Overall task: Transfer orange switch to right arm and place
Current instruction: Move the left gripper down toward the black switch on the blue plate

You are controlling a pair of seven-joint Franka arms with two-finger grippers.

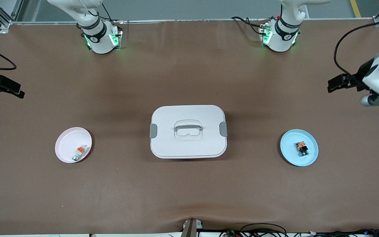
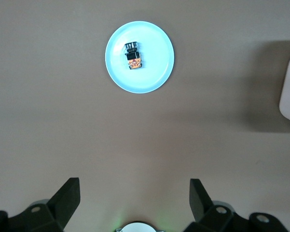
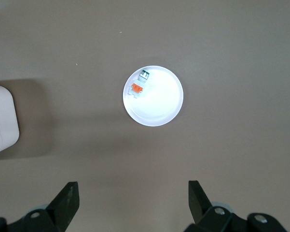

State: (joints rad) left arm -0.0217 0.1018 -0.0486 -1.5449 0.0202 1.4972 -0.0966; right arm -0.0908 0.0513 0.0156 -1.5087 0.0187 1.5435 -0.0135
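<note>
Orange switch (image 1: 301, 148) on blue plate (image 1: 311, 158) (no legible writing); left gripper (image 2: 133, 195), right gripper (image 3: 133, 195) fingers apart, left moving, right waiting.

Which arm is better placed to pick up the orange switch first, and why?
The left arm. The orange switch lies on the blue plate at the left arm's end of the table. The left gripper is open and empty; the right gripper faces the white plate.

Brown table (image 1: 189, 191) carries lidded white box (image 1: 188, 131) at centre; blue plate (image 1: 299, 147) beside box toward left arm's end, pale pink plate (image 1: 73, 145) beside box toward right arm's end.
</note>
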